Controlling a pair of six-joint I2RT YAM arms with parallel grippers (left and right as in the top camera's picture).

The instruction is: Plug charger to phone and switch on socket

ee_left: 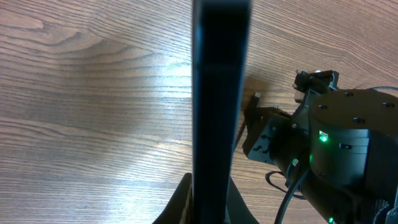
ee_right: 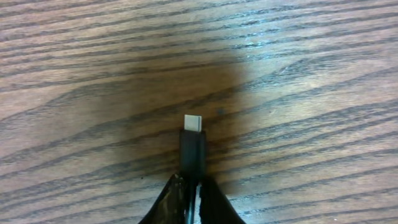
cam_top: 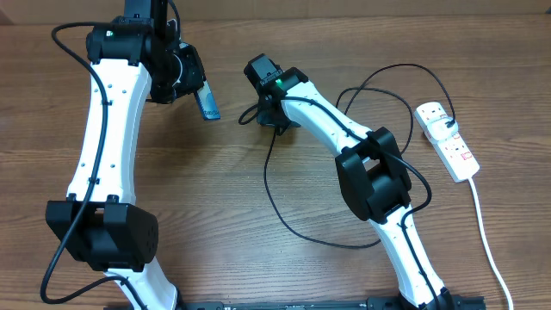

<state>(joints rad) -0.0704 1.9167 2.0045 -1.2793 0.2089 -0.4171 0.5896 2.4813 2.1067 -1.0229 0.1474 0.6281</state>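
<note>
My left gripper [cam_top: 196, 86] is shut on the phone [cam_top: 207, 102], held edge-on above the table at the back left; in the left wrist view the phone is a dark upright bar [ee_left: 221, 93] between the fingers [ee_left: 217, 208]. My right gripper [cam_top: 258, 116] is shut on the charger's plug tip [ee_right: 193, 146], its metal end pointing forward above the wood. It shows small in the left wrist view [ee_left: 256, 96], a short way right of the phone. The black cable [cam_top: 275, 202] loops across the table to the black plug in the white socket strip [cam_top: 448, 139] at the right.
The strip's thick white cord [cam_top: 486, 232] runs down the right side toward the front edge. The right arm [cam_top: 370, 172] spans the middle right and the left arm [cam_top: 103, 155] stands at the left. The cable loop lies between them on the wooden table.
</note>
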